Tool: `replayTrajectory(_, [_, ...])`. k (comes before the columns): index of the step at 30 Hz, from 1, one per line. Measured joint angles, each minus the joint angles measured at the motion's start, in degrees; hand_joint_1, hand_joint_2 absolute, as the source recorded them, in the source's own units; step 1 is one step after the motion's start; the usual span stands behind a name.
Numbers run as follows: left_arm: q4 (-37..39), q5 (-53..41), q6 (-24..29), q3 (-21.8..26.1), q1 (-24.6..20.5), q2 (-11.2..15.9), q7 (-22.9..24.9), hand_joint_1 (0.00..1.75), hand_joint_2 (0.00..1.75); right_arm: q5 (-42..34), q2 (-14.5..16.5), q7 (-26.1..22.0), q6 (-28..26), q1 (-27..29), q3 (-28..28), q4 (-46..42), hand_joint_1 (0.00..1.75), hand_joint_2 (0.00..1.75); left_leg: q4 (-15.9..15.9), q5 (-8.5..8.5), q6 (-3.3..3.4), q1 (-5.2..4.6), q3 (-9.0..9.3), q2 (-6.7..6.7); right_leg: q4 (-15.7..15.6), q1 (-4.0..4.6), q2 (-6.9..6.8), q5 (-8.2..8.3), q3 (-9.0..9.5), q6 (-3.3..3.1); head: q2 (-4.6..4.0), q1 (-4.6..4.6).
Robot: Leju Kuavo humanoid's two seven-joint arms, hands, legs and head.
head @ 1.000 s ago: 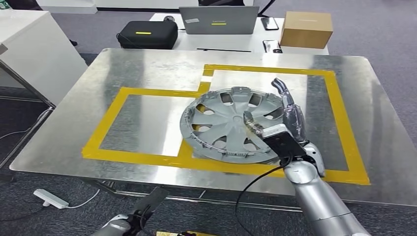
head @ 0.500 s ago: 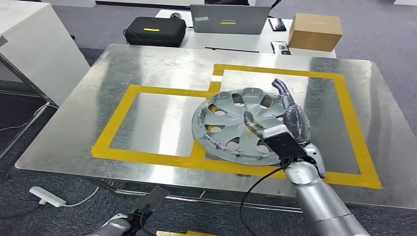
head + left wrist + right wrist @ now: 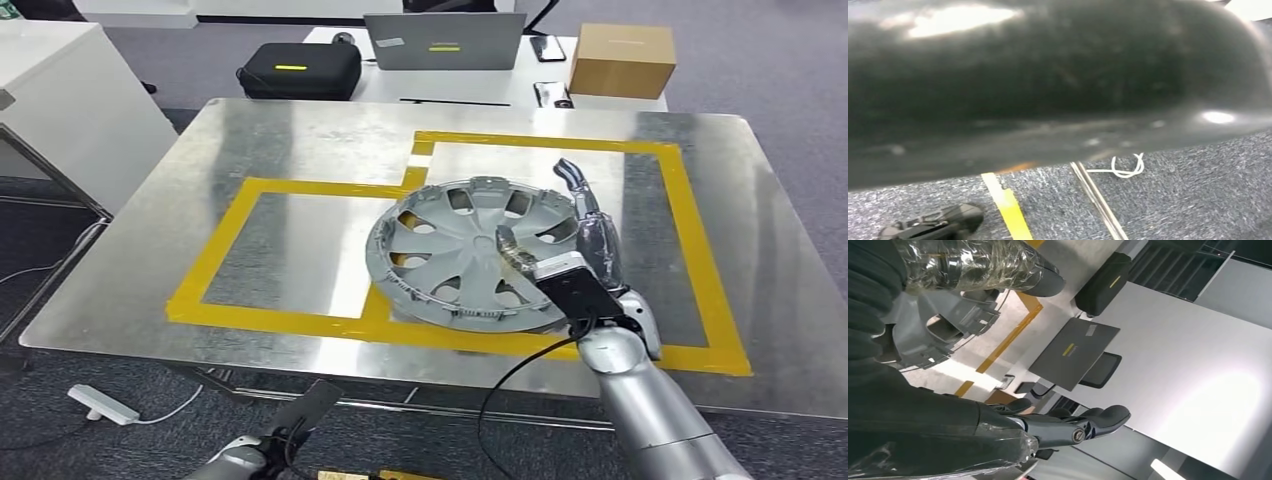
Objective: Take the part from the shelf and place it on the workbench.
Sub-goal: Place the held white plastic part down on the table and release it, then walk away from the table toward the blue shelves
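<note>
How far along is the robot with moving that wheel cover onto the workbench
Nearly done. The wheel cover is off the shelf and on the metal workbench, overlapping the yellow tape outline. The right hand is at its near right rim, thumb over the cover and fingers stretched past the edge; whether it grips is unclear. Left: withdraw the hand.

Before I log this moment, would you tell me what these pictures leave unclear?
- Right hand, head view: its own wrist and camera housing hide where it meets the hubcap, so grip or release is undecided.
- Left hand, left wrist view: a dark blurred body part covers most of the picture; the hand's state is unreadable.
- Hubcap's near-right rim, head view: hidden behind the right arm.
- Laptop label, head view: too small to read.
</note>
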Motion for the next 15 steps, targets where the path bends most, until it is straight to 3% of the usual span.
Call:
replayTrajectory(1, [0.0, 0.0, 0.0, 0.0, 0.1, 0.0, 0.0, 0.00, 0.00, 0.0, 0.0, 0.0, 0.0, 0.1, 0.0, 0.0, 0.00, 1.75, 2.1, -0.30, -0.05, 0.01, -1.00, 0.00, 0.0, 0.04, 0.01, -0.01, 0.01, -0.02, 0.00, 0.01])
replayTrajectory(2, [0.0, 0.0, 0.0, 0.0, 0.1, 0.0, 0.0, 0.00, 0.00, 0.0, 0.0, 0.0, 0.0, 0.2, 0.0, 0.0, 0.00, 1.75, 1.8, 0.60, -0.02, 0.01, -0.92, 0.00, 0.0, 0.07, 0.04, -0.02, 0.03, -0.02, 0.00, -0.01])
replayTrajectory(4, [0.0, 0.0, 0.0, 0.0, 0.1, 0.0, 0.0, 0.00, 0.00, 0.0, 0.0, 0.0, 0.0, 0.2, 0.0, 0.0, 0.00, 1.75, -4.6, 4.70, 0.28, 0.00, 2.10, 0.00, 0.1, 0.10, 0.12, -0.09, 0.18, 0.08, 0.00, -0.01])
replayTrajectory(6, [0.0, 0.0, 0.0, 0.0, -0.1, 0.1, 0.0, 0.00, 0.00, 0.0, 0.0, 0.0, 0.0, 0.1, 0.0, 0.0, 0.00, 1.75, -11.5, 7.22, 0.68, -0.15, 5.47, 0.01, 0.2, 0.30, 0.18, -0.20, 0.14, 0.41, 0.00, 0.01])
replayTrajectory(7, [0.0, 0.0, 0.0, 0.0, -0.1, 0.1, 0.0, 0.00, 0.00, 0.0, 0.1, 0.0, 0.0, 0.1, 0.0, 0.0, 0.00, 1.75, -13.3, 7.47, 0.88, -0.24, 6.24, 0.00, 0.3, 0.39, 0.19, -0.21, 0.03, 0.63, 0.00, 0.04])
replayTrajectory(11, [0.0, 0.0, 0.0, 0.0, -0.1, 0.1, 0.0, 0.00, 0.00, 0.0, 0.1, 0.0, 0.0, 0.0, 0.0, 0.0, 0.00, 1.75, -14.3, 7.48, 2.11, -0.21, 6.46, -0.01, 1.1, 0.29, 0.10, -0.94, -0.68, 1.83, 0.00, 0.17])
replayTrajectory(13, [0.0, 0.0, 0.0, 0.0, -0.1, 0.0, 0.0, 0.00, 0.00, 0.0, 0.0, 0.0, 0.0, -0.1, 0.0, 0.0, 0.00, 0.87, -14.5, 7.66, 2.71, -0.01, 6.56, 0.07, 6.2, 0.17, 0.06, -3.91, -3.21, 2.39, 0.00, 0.32])
replayTrajectory(15, [0.0, 0.0, -0.6, 0.0, -0.1, 0.0, 0.0, 0.00, 0.00, 0.0, 0.0, -1.0, -1.4, 0.3, -0.2, -0.2, 0.00, 0.00, -14.5, 7.68, 2.94, -0.02, 6.52, 0.14, 14.3, 0.08, 0.03, -7.47, -7.00, 2.75, 0.00, 0.40])
